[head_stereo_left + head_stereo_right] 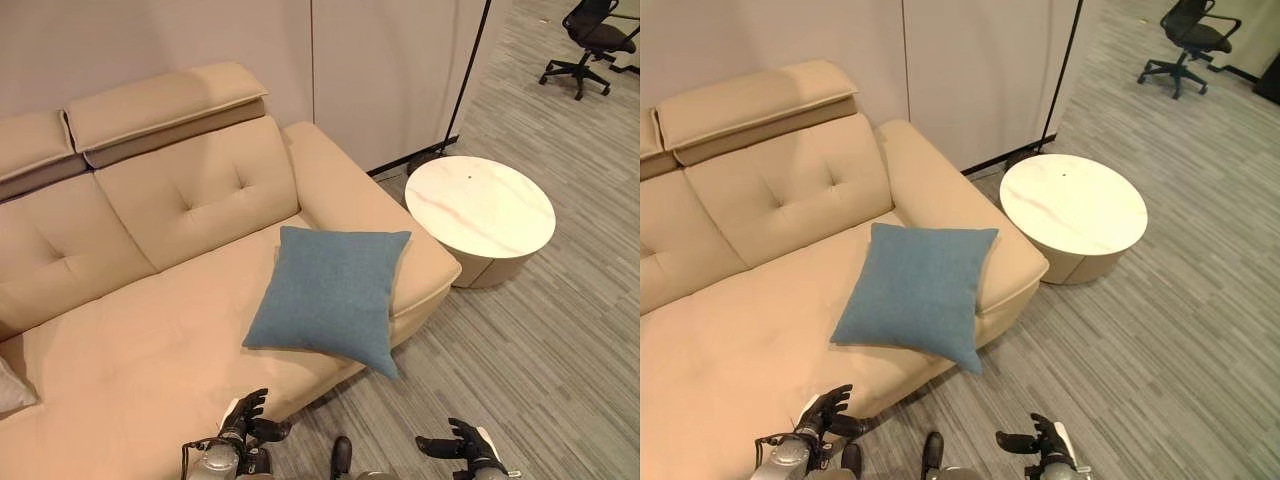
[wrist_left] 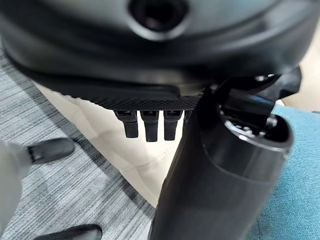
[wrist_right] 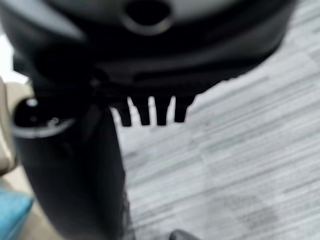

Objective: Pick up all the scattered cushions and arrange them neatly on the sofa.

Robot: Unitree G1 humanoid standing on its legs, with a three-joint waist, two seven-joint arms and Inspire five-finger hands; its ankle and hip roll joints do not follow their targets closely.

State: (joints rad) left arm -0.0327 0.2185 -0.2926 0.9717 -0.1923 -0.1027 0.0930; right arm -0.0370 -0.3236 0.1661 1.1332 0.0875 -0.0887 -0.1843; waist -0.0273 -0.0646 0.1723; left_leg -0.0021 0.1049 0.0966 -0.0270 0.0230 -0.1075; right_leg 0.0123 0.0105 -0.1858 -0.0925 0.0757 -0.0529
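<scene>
**Blue cushion down, hands free**

Resting on the beige sofa (image 1: 150, 330), blue cushion (image 1: 330, 295), one corner hanging past the seat's front edge, well beyond the fingertips of both hands. Left hand (image 1: 245, 415) low by the sofa front, fingers relaxed, gripping nothing. Right hand (image 1: 465, 445) over the grey carpet (image 1: 540, 360), fingers spread, nothing held. Off past the sofa arm, round white table (image 1: 480, 205).

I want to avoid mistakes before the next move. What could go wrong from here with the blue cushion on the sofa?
1. The blue cushion lies flat at the front of the sofa, one corner hanging past the seat edge; a nudge might tip it onto the floor.
2. The left hand and right hand are both open and low, away from the cushion, so a hasty reach could push it off instead of gripping it.
</scene>
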